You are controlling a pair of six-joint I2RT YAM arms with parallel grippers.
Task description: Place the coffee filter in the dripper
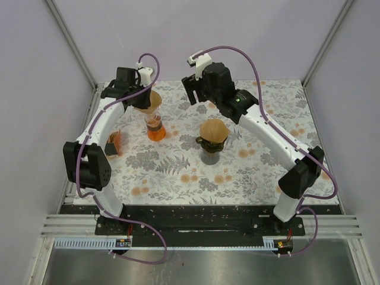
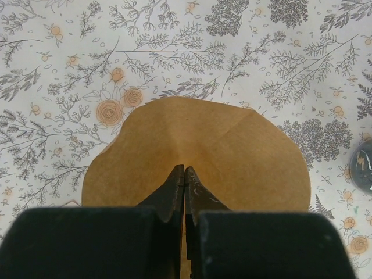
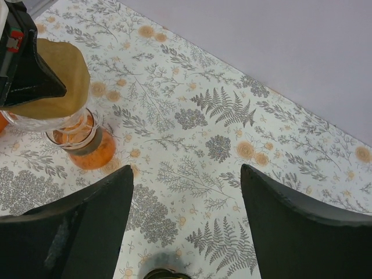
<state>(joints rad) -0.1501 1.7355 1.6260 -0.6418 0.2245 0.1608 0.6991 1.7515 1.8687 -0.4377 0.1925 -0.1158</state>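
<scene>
Just beneath the left pincer (image 2: pixel 184 172) and filter (image 2: pixel 232 157), a flask (image 1: pixel 155 127)

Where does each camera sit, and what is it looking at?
Top external: above, behind the robot, looking down on the table; both arms show.
Left wrist: looks down; left end effector shut on the coffee filter.
Right wrist: looks across the table; open right end effector shows.
Shared: right wrist and top both see the flask.

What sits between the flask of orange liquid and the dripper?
Nothing. In the top view, only bare floral tablecloth separates the flask from the dripper.
</scene>
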